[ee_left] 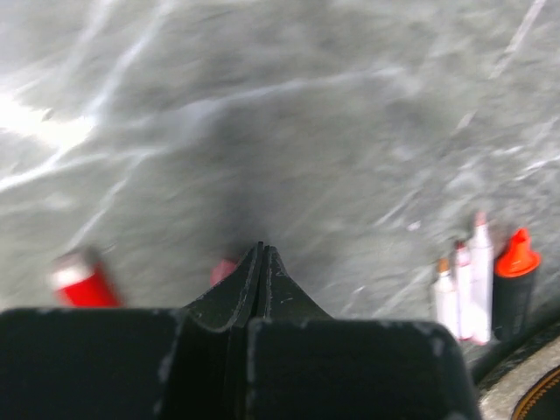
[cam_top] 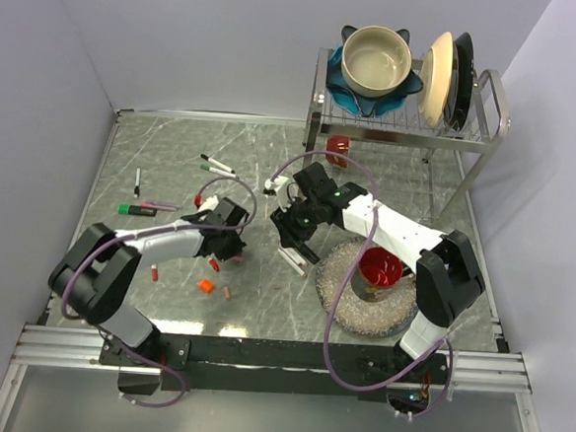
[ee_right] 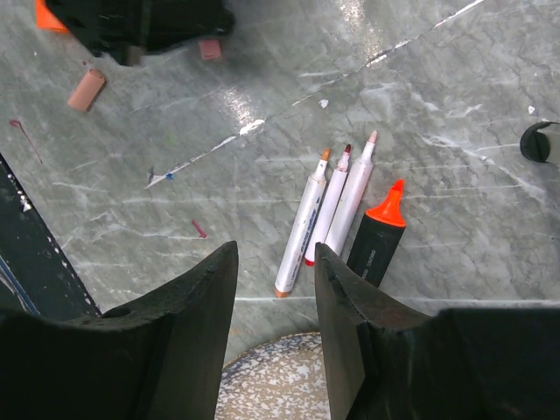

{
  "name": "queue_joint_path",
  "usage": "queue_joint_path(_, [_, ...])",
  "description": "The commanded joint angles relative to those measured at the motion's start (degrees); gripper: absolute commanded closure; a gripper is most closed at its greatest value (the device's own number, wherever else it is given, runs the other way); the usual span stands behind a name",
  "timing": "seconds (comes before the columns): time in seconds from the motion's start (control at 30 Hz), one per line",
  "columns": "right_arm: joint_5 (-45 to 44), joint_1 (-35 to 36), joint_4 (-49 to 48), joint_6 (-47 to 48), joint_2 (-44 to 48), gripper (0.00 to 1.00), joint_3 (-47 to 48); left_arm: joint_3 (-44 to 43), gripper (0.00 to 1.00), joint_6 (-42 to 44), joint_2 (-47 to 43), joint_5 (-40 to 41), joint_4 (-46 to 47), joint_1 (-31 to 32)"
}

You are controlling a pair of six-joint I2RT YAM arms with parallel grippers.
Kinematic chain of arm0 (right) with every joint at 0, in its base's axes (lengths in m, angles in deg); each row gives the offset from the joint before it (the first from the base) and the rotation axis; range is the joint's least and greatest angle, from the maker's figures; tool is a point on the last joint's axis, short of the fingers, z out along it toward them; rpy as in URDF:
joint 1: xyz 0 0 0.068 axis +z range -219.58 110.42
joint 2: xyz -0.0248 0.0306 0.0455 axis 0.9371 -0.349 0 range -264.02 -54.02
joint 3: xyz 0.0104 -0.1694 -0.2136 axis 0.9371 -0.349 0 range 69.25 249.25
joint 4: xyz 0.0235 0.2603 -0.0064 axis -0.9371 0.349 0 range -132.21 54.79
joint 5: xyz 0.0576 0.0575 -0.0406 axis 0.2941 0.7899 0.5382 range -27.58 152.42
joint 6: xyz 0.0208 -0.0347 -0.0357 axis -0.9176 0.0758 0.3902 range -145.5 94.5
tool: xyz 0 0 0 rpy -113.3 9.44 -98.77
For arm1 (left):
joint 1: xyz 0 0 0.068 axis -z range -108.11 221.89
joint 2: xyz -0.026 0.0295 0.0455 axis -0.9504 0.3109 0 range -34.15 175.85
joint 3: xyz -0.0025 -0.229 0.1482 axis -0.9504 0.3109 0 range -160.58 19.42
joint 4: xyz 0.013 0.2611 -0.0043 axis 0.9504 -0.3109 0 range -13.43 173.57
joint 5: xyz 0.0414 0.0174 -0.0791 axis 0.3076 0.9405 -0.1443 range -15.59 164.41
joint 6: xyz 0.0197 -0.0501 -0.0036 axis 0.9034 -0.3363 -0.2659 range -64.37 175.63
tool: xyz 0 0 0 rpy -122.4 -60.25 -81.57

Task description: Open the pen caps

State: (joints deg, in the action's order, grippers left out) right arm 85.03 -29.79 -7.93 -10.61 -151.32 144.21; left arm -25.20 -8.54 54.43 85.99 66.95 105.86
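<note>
Three uncapped white markers (ee_right: 328, 206) and a black highlighter with a bare orange tip (ee_right: 381, 236) lie side by side; they also show in the left wrist view (ee_left: 464, 289). My right gripper (ee_right: 273, 262) is open and empty above their far ends, in the top view (cam_top: 296, 238). Loose caps lie on the table: orange (cam_top: 205, 285), salmon (ee_right: 87, 89), pink (ee_right: 210, 50), red (cam_top: 153, 273) and a black one (ee_right: 535, 142). My left gripper (ee_left: 262, 249) is shut with nothing seen between its jaws, low over a pink cap (ee_left: 223, 269), with a red cap (ee_left: 83, 280) to its left.
A green-capped marker (cam_top: 135, 209) and thin pens (cam_top: 217, 164) lie at the back left. A speckled plate (cam_top: 346, 309) holding a red cup (cam_top: 379, 269) sits under the right arm. A dish rack (cam_top: 403, 125) with a bowl and plates stands at the back right.
</note>
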Motion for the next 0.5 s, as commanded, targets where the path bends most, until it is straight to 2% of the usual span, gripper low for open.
queue_joint_path(0.0, [0.94, -0.5, -0.62, 0.49, 2.99, 0.52, 0.45, 4.8, 0.99, -2.11, -6.55, 2.58, -3.07, 0.21])
queue_joint_path(0.17, [0.94, -0.59, -0.71, 0.4, 3.25, 0.52, 0.45, 8.5, 0.96, -2.81, -11.84, 1.96, -3.15, 0.21])
queue_joint_path(0.27, [1.03, -0.5, -0.71, 0.31, 3.25, 0.52, 0.45, 7.98, 0.86, -1.76, -14.22, 2.14, -3.33, 0.13])
queue_joint_path(0.3, [1.12, -0.5, -0.62, 0.31, 3.34, 0.52, 0.45, 7.45, 0.78, -1.41, -15.18, 3.01, -3.42, 0.12])
queue_joint_path(0.4, [1.21, -0.77, -0.71, 0.4, 3.52, 0.52, 0.36, 4.55, 0.63, 0.79, -16.5, 4.24, -3.77, -0.31])
queue_joint_path(0.47, [1.47, -0.77, -0.71, 0.4, 3.78, 0.52, 0.28, 2.53, 0.57, 2.46, -17.03, 5.56, -3.33, -1.62])
